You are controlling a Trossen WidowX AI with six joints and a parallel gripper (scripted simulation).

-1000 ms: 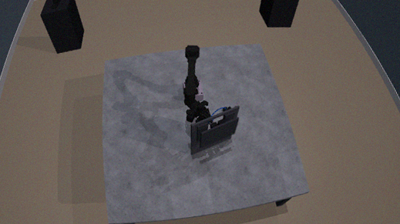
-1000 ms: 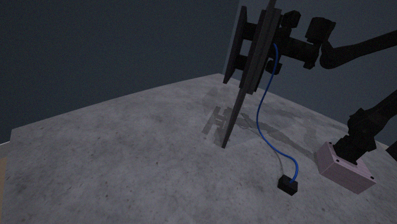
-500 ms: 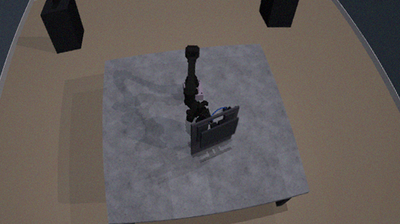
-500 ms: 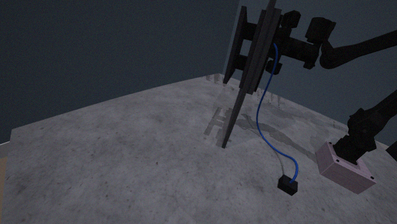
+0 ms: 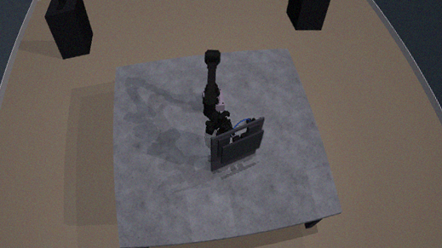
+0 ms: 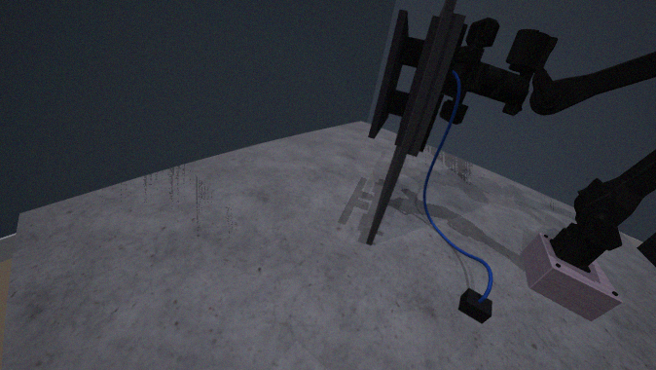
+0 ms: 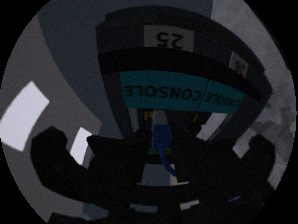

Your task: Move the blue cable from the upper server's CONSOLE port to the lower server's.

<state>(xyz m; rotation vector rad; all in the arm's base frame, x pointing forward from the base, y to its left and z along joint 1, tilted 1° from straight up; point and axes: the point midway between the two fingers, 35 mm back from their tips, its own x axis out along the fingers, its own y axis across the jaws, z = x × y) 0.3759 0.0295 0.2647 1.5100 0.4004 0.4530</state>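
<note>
Since the whole job hangs on one tiny connector, I'd look at the blue plug with the pale front end [image 7: 161,136] first. It's at the port area right under the teal CONSOLE label [image 7: 164,92], and the black two-fingered gripper [image 6: 459,83] [image 7: 158,123] is clamped on it. Can't tell from here whether it's fully seated or already a bit out, and I can't make out the tab either.

My guess on handling: next to no weight, hard smooth plastic, so it could slip or twist if you only catch the edge. I'd take it by the body, fingers on both sides, with the squeeze landing on the tab, and pull dead straight. The tab is probably the fragile bit, so no yanking while it's latched.

The thin blue cable [image 5: 241,121] [image 6: 426,195] [image 7: 165,162] looks soft and bendy, so it's no good as a handle, and it'll likely tug a little sideways. It hangs in a loose curve beside the dark upright rack panel [image 5: 218,155] [image 6: 389,195] and runs down to a small black block [image 6: 474,307] on the grey mottled surface [image 5: 189,225] [image 6: 195,292]. Slack looks decent for reaching the lower port, but I'd watch for snags on the fingers.
</note>
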